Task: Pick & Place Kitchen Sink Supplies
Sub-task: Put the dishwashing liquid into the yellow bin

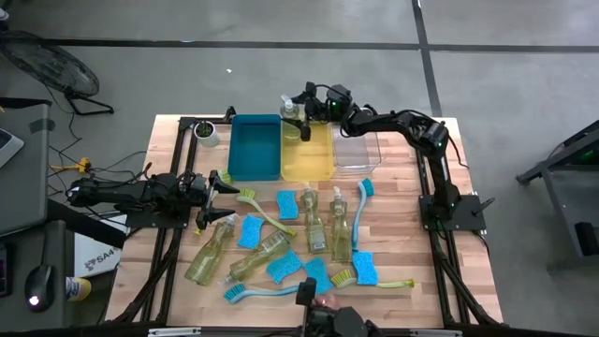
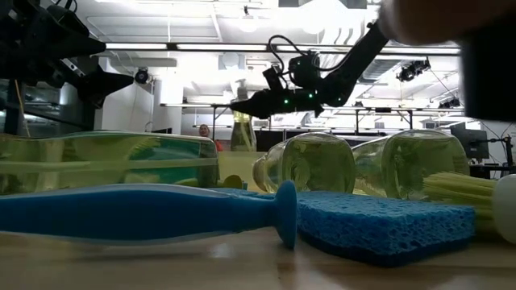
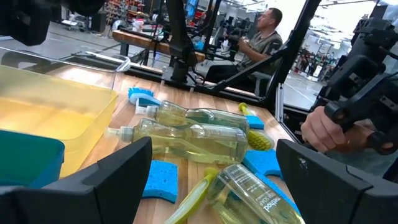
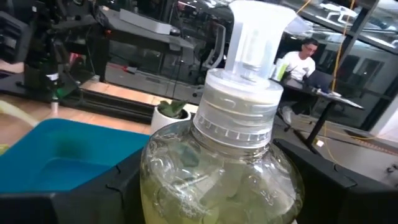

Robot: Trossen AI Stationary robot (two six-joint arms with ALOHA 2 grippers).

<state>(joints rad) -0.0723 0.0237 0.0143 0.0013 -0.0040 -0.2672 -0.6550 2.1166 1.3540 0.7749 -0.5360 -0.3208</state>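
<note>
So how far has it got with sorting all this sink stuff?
Barely started, by the look of it. The blue bin, yellow bin and clear bin all appear empty. In hand: the right end effector holds one soap bottle upright above the yellow bin. The left end effector waits open at the table's left. Still left on the table: several bottles, sponges and brushes.

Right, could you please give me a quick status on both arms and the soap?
Right gripper shut on clear pump bottle of yellowish-green soap, above the yellow plastic bin. Left gripper open, empty, at table's left edge. Nothing in the way.
</note>
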